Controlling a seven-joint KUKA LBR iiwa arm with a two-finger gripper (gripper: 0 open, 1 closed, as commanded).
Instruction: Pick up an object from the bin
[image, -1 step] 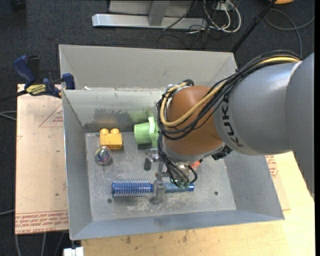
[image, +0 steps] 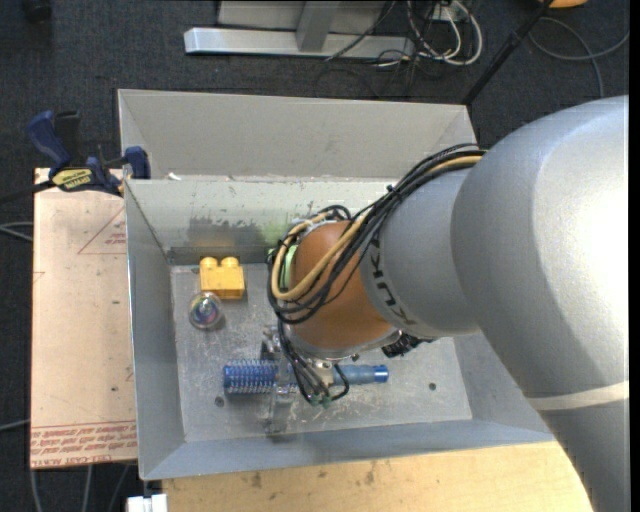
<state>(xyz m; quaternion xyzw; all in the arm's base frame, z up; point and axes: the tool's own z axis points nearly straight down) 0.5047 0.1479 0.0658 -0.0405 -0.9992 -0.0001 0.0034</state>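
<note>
My gripper (image: 283, 398) is low in the front middle of the bin, mostly hidden under the arm's orange cover and cables. A blue ribbed roller (image: 249, 377) lies on the floor right at its left side, touching or nearly touching it. A blue pen-like cylinder (image: 364, 375) pokes out on its right side, partly hidden by the wrist. Whether either one is in the gripper's hold cannot be made out.
A yellow toy brick (image: 221, 276) sits at the back left of the floor. A small shiny round thing (image: 207, 313) lies just in front of it. The big grey arm covers the right half of the bin.
</note>
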